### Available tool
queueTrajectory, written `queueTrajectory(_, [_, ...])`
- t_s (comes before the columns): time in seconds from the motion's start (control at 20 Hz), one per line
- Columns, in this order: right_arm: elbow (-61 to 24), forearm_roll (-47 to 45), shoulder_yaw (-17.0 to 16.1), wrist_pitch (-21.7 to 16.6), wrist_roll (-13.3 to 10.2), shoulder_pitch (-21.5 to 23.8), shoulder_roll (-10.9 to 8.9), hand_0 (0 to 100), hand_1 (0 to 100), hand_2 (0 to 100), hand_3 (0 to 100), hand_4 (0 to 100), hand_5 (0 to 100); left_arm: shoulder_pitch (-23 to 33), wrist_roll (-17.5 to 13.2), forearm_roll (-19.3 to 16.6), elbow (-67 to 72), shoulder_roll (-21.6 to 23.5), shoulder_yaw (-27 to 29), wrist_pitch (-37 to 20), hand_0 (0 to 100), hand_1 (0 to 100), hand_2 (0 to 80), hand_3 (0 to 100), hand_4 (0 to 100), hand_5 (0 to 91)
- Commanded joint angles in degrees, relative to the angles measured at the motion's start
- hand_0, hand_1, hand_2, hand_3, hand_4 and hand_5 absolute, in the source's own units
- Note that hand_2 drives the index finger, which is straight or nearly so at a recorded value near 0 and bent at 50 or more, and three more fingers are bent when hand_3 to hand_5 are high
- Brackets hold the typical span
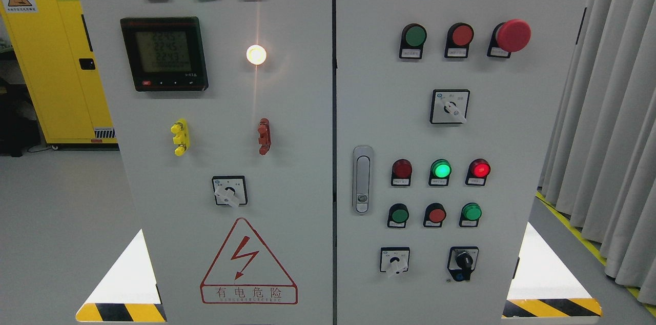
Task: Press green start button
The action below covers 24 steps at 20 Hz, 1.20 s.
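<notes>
Here a tall grey metal control cabinet (287,186) with two doors fills the head view, a yellow steel locker (56,58) behind it at the left and pale pleated curtains (605,109) at the right. On the left door sits a black digital meter (164,53); below it, a red triangular lightning warning sign (248,263). On the right door, the unlit round green start button (414,36) stands first in the second row, beside a flat red button (461,35) and a red mushroom stop button (512,35). Neither hand shows, so the state of the fingers cannot be told
</notes>
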Motion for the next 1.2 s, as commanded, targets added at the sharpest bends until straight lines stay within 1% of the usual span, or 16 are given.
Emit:
queueTrajectory(0.0, [-28.35,3.91,6.23,-0.58,0.77,2.66,-0.37,22,36,0,0,0,0,-0.79,0.03,-0.08,-1.49,-3.09,-0.05,0.01,12,56,0.0,0,0,0.0])
queueTrajectory(0.05, [-31.51,4.69,7.2,-1.19,0.42,3.28,-0.9,23,37,0,0,0,0,-0.79,0.03,-0.08,-1.49,-3.36,-0.05,0.01,12,56,0.0,0,0,0.0])
queueTrajectory(0.1, [-34.41,5.57,7.47,-2.07,0.25,3.98,-0.99,23,37,0,0,0,0,-0.79,0.03,0.0,-1.49,-3.53,-0.05,0.01,12,56,0.0,0,0,0.0])
queueTrajectory(0.25, [-43.81,12.41,7.03,-4.79,-0.37,6.79,-0.99,23,37,0,0,0,0,-0.79,0.03,-0.08,-1.49,-4.24,-0.05,0.01,12,56,0.0,0,0,0.0])
queueTrajectory(0.3, [-46.54,15.39,6.94,-6.63,-2.11,7.76,-0.99,23,38,0,6,7,0,-0.79,0.03,-0.08,-1.58,-4.33,-0.13,0.01,12,56,0.0,0,0,0.0])
queueTrajectory(0.4, [-51.12,20.32,6.94,-10.93,-9.04,8.64,-1.08,22,41,0,14,15,1,-0.79,0.03,-0.17,-1.58,-4.5,-0.22,0.01,12,56,0.0,0,0,0.0])
queueTrajectory(0.45, [-53.58,22.0,7.03,-12.09,-11.51,8.91,-1.17,22,42,0,18,18,5,-0.79,0.03,-0.17,-1.58,-4.59,-0.22,0.01,12,56,0.0,0,0,0.0])
queueTrajectory(0.5, [-56.73,23.32,7.03,-12.36,-12.58,9.52,-1.69,22,42,0,18,18,5,-0.79,0.03,-0.17,-1.58,-4.5,-0.22,0.01,12,56,0.0,0,0,0.0])
queueTrajectory(0.55, [-60.16,24.2,7.03,-12.36,-12.59,10.22,-2.74,22,43,0,22,22,9,-0.79,0.03,-0.17,-1.58,-4.5,-0.22,0.01,12,56,0.0,0,0,0.0])
queueTrajectory(0.6, [-63.15,24.82,7.03,-12.36,-12.59,10.58,-3.88,23,45,0,30,31,18,-0.79,0.03,-0.17,-1.58,-4.59,-0.22,0.01,12,56,0.0,0,0,0.0])
queueTrajectory(0.8, [-72.3,26.93,6.33,-12.36,-12.68,11.28,-5.99,25,48,0,35,36,22,-0.79,0.03,-0.17,-1.58,-4.5,-0.22,0.01,12,56,0.0,0,0,0.0])
queueTrajectory(0.95, [-77.32,28.52,4.92,-12.97,-12.5,11.99,-6.26,27,50,0,38,39,25,-0.79,0.03,-0.17,-1.58,-4.5,-0.22,0.01,12,56,0.0,0,0,0.0])
queueTrajectory(1.05, [-79.61,28.61,4.66,-13.76,-12.41,11.9,-6.26,28,52,0,46,45,29,-0.79,0.03,-0.17,-1.58,-4.5,-0.22,0.01,12,56,0.0,0,0,0.0])
queueTrajectory(1.15, [-82.33,28.61,4.13,-13.77,-11.98,11.46,-6.35,29,53,0,56,54,39,-0.79,0.03,-0.17,-1.58,-4.5,-0.22,0.01,12,56,0.0,0,0,0.0])
